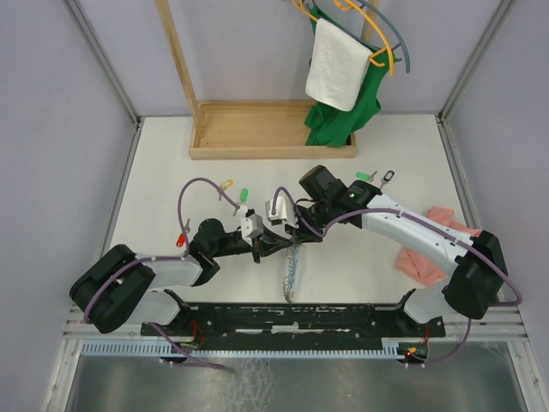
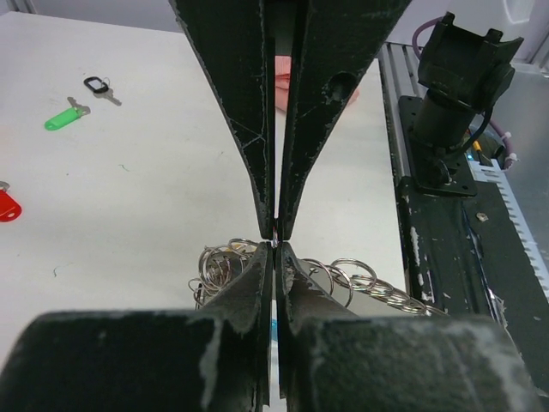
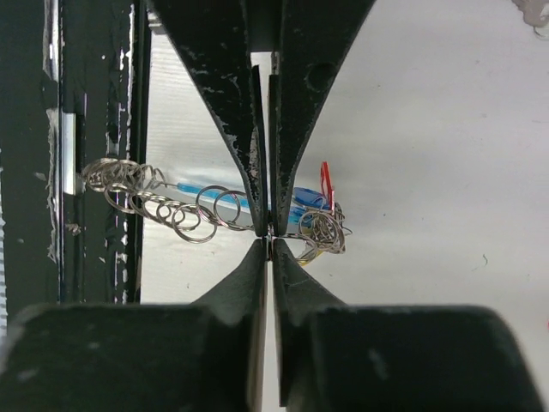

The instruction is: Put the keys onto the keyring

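Silvery coiled rings of the keyring (image 3: 176, 206) are clamped by the scuffed black left tool (image 2: 274, 243) and right tool (image 3: 268, 233).

Robotics lab test cell: 2 black-and-white robot arms (image 1: 403, 225) bolted to a white table (image 1: 163, 172), enclosed by plain grey panel walls (image 1: 51, 103).

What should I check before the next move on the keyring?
1. Jaws of the left gripper shut: ok.
2. Jaws of the right gripper shut: ok.
3. Both sets of tips meet at the keyring: ok.
4. A ring actually pinched between the tips: cannot tell.
5. A key in either grip: not ok, none visible. The green key and black key lie loose on the table.
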### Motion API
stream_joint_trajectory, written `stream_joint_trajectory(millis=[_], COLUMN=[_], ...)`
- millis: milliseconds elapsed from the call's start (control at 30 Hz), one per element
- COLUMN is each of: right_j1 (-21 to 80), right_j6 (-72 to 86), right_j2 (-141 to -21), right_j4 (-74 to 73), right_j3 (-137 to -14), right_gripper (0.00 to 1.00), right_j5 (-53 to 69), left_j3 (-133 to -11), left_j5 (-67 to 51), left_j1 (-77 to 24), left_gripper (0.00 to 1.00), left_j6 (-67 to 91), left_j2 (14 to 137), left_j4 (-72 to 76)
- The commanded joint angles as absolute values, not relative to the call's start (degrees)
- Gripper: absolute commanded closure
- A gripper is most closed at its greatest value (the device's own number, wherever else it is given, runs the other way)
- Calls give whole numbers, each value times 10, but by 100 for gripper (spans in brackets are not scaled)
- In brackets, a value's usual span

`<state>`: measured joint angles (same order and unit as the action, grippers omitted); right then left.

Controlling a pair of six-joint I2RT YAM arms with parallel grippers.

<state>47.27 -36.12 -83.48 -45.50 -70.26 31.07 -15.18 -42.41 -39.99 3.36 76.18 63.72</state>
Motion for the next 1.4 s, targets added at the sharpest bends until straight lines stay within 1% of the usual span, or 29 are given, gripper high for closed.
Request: stream_joint_trajectory(millis=[0, 33, 100, 233, 300, 333, 433, 467, 533, 600, 700, 767, 833, 1100, 1233, 1333, 1367], right_j1=[478, 478, 478, 468, 462, 458, 442, 436, 420, 402, 365, 341, 320, 257, 251, 251, 251], right_j6=[-338, -327, -303, -224, -152, -132, -73, -60, -37, -21, 22, 38, 75, 115, 123, 126, 125], right_j2=[-807, -798, -782, -746, -738, -738, -743, -745, -748, -759, -798, -828, -860, -994, -1048, -1079, -1089], right_j4=[-398, -384, -358, -280, -254, -252, -230, -217, -189, -165, -160, -154, -145, -65, -20, 4, 8], right_j3=[-713, -709, -701, -669, -661, -664, -653, -644, -624, -612, -626, -637, -647, -687, -700, -711, -715], right_gripper=[79, 72, 61, 51, 42, 38, 31, 28, 20, 16, 9, 1, 0, 0, 0, 6, 9], right_j5=[285, 271, 229, 99, 18, -10, -79, -93, -116, -122, -130, -126, -136, -108, -118, -123, -125], left_j3=[-164, -163, -161, -157, -149, -144, -139, -139, -139, -134, -118, -109, -106, -105, -103, -103, -104], left_j5=[-377, -355, -331, -276, -259, -253, -241, -239, -230, -212, -179, -172, -166, -141, -142, -133, -126], left_j1=[-401, -402, -400, -401, -401, -401, -401, -401, -401, -400, -401, -401, -401, -400, -401, -401, -401], left_gripper=[97, 97, 97, 97, 97, 97, 97, 97, 97, 97, 97, 97, 97, 97, 97, 97, 97], left_j6=[21, 26, 36, 55, 46, 42, 41, 41, 39, 43, 41, 32, 30, 36, 37, 44, 48], left_j2=[758, 757, 751, 727, 715, 710, 694, 691, 685, 678, 668, 662, 659, 665, 665, 664, 664], left_j4=[649, 649, 644, 621, 618, 618, 611, 606, 595, 596, 612, 616, 618, 615, 620, 620, 619])
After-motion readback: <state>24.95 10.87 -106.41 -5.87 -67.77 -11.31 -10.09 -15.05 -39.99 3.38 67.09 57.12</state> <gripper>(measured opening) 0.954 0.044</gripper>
